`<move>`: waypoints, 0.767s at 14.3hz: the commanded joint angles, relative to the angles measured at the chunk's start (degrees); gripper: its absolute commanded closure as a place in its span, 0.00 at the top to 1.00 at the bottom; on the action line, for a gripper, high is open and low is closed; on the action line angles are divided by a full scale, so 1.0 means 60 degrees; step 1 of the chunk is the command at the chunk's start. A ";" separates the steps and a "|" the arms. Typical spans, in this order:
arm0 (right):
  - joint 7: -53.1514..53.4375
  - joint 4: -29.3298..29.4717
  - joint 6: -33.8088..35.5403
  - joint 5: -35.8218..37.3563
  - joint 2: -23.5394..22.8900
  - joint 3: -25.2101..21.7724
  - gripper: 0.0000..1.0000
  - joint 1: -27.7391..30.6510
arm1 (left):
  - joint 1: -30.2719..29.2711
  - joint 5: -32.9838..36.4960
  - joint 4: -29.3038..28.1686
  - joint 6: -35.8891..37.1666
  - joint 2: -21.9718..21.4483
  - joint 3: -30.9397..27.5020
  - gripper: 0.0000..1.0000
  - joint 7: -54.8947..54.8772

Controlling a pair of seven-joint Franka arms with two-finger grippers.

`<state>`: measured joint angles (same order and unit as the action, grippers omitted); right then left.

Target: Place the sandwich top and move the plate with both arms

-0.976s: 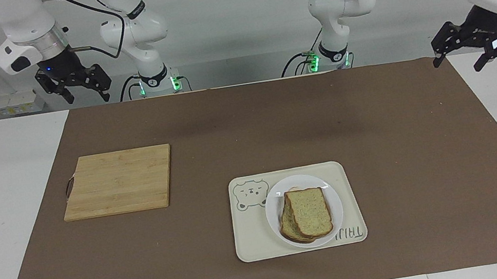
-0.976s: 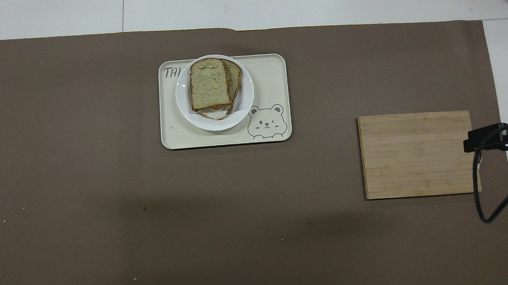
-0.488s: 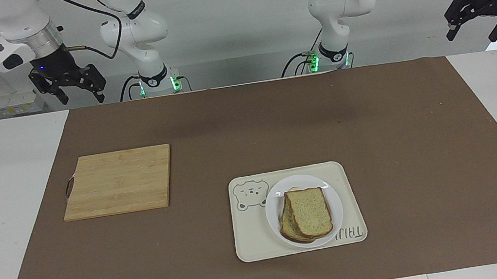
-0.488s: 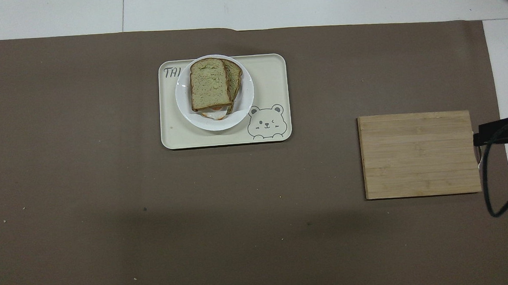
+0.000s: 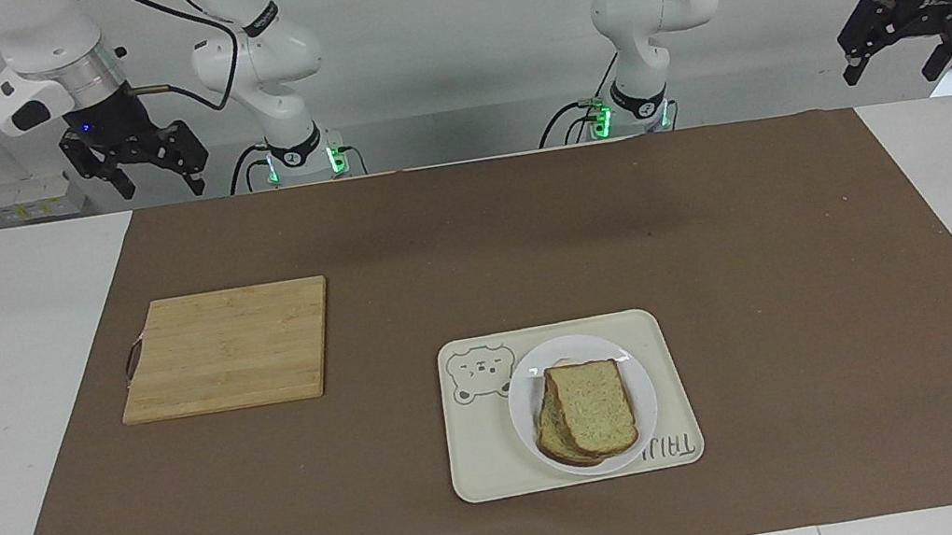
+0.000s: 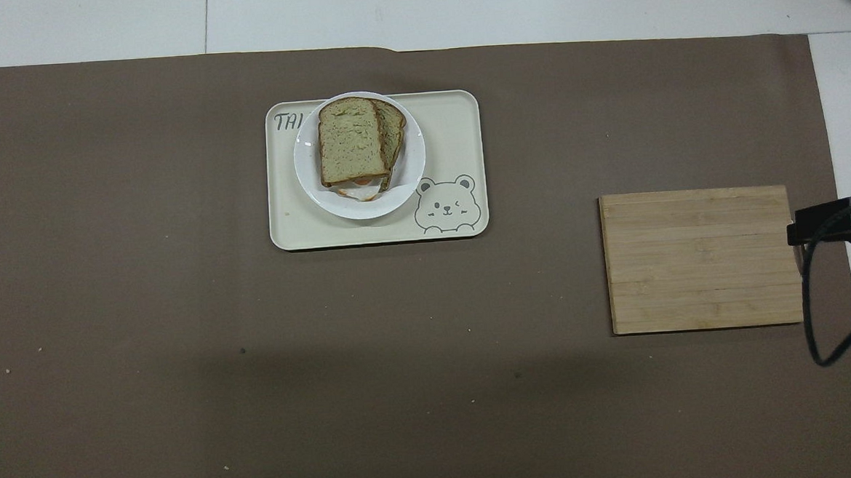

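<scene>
The sandwich top [image 5: 593, 407] [image 6: 350, 139] lies on a second slice on the white plate [image 5: 523, 402] [image 6: 409, 176]. A bit of fried egg [image 6: 356, 192] shows under it at the side nearer the robots. The plate stands on a cream tray. My right gripper [image 5: 160, 184] hangs open and empty in the air over the table's edge at the right arm's end. My left gripper [image 5: 890, 71] hangs open and empty over the edge at the left arm's end. Both are well apart from the plate.
The cream bear tray [image 5: 485, 455] [image 6: 448, 121] lies on a brown mat [image 5: 724, 287]. A wooden cutting board [image 5: 226, 348] [image 6: 699, 257] lies toward the right arm's end, nearer the robots than the tray. A black cable and bracket [image 6: 825, 222] overhang the board's edge.
The left gripper has shifted slightly, high in the air. The right gripper has shifted slightly. The sandwich, plate and tray have not moved.
</scene>
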<state>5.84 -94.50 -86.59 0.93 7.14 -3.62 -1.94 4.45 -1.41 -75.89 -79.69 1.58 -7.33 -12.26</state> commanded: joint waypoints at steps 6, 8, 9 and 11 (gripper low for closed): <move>-0.0314 0.0106 -0.0012 -0.0067 -0.0047 0.0003 1.00 0.0060 | -0.0449 0.0074 -0.0637 0.0699 -0.0717 0.1002 1.00 0.0709; -0.0314 0.0106 -0.0012 -0.0067 -0.0047 0.0017 1.00 0.0060 | -0.0449 0.0073 -0.0652 0.0669 -0.0717 0.0973 1.00 0.0652; -0.0314 0.0106 -0.0012 -0.0067 -0.0047 0.0017 1.00 0.0060 | -0.0435 0.0088 -0.0637 0.0654 -0.0702 0.0973 1.00 0.0651; -0.0314 0.0106 -0.0012 -0.0067 -0.0047 0.0003 1.00 0.0060 | -0.0449 0.0088 -0.0623 0.0610 -0.0702 0.0973 1.00 0.0651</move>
<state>5.84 -94.50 -86.59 0.93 7.14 -3.62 -1.94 2.49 -1.36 -77.90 -75.16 -1.24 -2.05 -8.33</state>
